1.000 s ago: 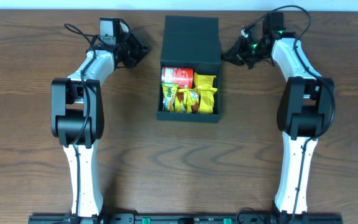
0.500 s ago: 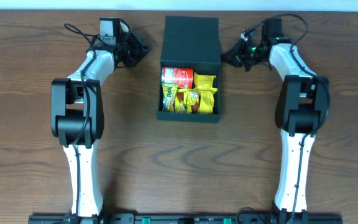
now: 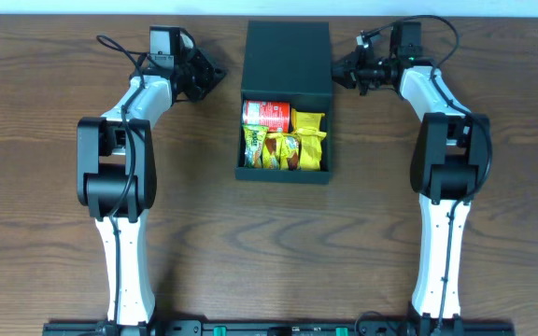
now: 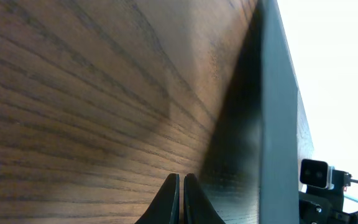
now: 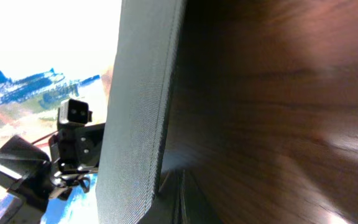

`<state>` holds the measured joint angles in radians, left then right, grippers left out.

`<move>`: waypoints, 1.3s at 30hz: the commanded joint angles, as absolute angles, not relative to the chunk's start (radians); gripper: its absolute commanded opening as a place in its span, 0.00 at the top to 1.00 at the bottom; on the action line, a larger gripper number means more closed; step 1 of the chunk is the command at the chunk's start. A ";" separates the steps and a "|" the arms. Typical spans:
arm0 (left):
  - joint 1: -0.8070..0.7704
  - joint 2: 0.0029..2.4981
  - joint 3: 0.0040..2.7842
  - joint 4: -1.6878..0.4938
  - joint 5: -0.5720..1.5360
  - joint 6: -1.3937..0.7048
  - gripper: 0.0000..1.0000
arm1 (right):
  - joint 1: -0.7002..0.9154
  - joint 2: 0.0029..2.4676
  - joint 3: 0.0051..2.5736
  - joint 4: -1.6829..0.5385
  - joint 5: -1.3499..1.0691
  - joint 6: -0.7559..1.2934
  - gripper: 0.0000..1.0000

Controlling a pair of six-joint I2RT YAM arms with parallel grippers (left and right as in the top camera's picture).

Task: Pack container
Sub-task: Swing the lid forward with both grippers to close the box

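Observation:
The dark teal-green container (image 3: pixel 284 174) stands open at the table's middle back, its lid (image 3: pixel 288 56) folded back behind it. Inside lie a red can (image 3: pixel 267 114) and several yellow snack packets (image 3: pixel 288 147). My left gripper (image 3: pixel 217 75) is shut and empty, a little left of the lid. In the left wrist view its fingers (image 4: pixel 181 186) are pressed together low over the table, and the lid's edge (image 4: pixel 275 124) is to the right. My right gripper (image 3: pixel 340 73) is shut and empty at the lid's right edge. In the right wrist view its fingertips (image 5: pixel 182 199) sit next to the lid's edge (image 5: pixel 142 112).
The wooden table (image 3: pixel 204 233) spreads out in front of the container. Both arm bases stand at the front edge. The table's back edge runs close behind the lid and both grippers.
My right gripper has moved left and slightly back, up to the lid's right edge. The lid looks a little larger from above. The left arm has not moved.

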<state>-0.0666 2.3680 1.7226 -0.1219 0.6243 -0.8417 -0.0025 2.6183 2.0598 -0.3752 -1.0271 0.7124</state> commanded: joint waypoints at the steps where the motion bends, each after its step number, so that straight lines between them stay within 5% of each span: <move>1: -0.064 2.368 1.720 -0.118 0.621 -0.846 0.94 | 0.013 2.622 2.065 -0.331 -1.139 0.727 0.98; 39: -0.073 2.368 1.720 0.338 0.894 -1.003 0.94 | 0.027 2.622 2.065 -0.078 -1.557 0.725 0.98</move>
